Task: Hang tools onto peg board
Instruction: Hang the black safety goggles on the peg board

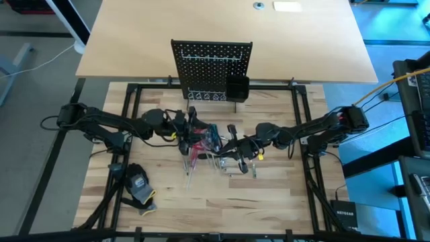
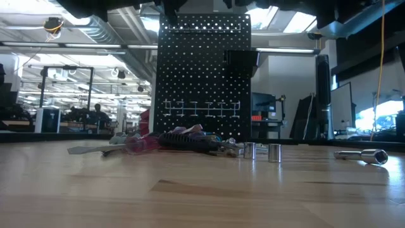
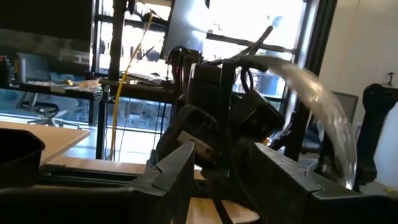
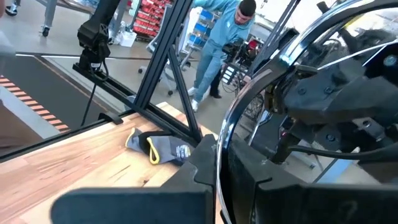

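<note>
A robotics lab inside a large industrial hall: two dark arms stood on a black metal frame (image 1: pixel 299 107) around a pale wooden tabletop (image 1: pixel 269 202), cables trailing off both sides. Beyond the tabletop the hall stretched far back under exposed ceiling ducts (image 2: pixel 95 28) and strip lights, with workstations and equipment racks (image 2: pixel 47 117) along the floor. Tall windows (image 3: pixel 261 37) lit desks loaded with gear. On the open floor past the frame, a person in a light blue top (image 4: pixel 217 46) stood near shelving stocked with red and blue containers (image 4: pixel 146 15). Orange hazard stripes (image 4: pixel 28 102) marked the grey floor.
</note>
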`<state>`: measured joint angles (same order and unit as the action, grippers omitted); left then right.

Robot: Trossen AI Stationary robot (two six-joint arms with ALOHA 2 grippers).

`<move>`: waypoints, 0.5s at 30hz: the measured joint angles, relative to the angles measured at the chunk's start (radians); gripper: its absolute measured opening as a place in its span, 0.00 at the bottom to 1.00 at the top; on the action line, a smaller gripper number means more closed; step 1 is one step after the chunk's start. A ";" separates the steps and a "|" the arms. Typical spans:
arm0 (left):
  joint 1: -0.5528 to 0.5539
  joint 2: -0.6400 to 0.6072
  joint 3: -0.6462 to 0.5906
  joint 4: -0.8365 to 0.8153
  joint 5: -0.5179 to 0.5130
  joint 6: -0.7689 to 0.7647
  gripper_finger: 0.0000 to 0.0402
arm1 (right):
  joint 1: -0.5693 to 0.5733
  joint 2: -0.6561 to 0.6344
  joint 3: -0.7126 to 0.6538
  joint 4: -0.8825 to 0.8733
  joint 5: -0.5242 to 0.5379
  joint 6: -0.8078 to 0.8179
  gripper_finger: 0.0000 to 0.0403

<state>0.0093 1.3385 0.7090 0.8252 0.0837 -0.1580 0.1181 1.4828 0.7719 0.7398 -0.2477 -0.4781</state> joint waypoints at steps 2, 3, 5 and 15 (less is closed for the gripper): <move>0.000 0.001 0.000 -0.003 0.004 0.000 0.37 | 0.000 0.020 0.001 0.010 0.000 0.000 0.05; 0.000 0.001 0.000 -0.003 0.010 0.000 0.37 | 0.000 0.030 0.000 0.014 0.000 0.001 0.05; 0.000 0.001 0.000 -0.003 0.021 0.000 0.37 | 0.000 0.041 0.000 0.020 0.000 0.000 0.05; 0.000 0.001 0.000 -0.027 0.025 0.001 0.37 | 0.000 0.042 0.000 0.037 0.000 0.001 0.05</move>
<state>0.0093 1.3392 0.7090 0.7986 0.1089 -0.1570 0.1177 1.5246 0.7723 0.7769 -0.2478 -0.4774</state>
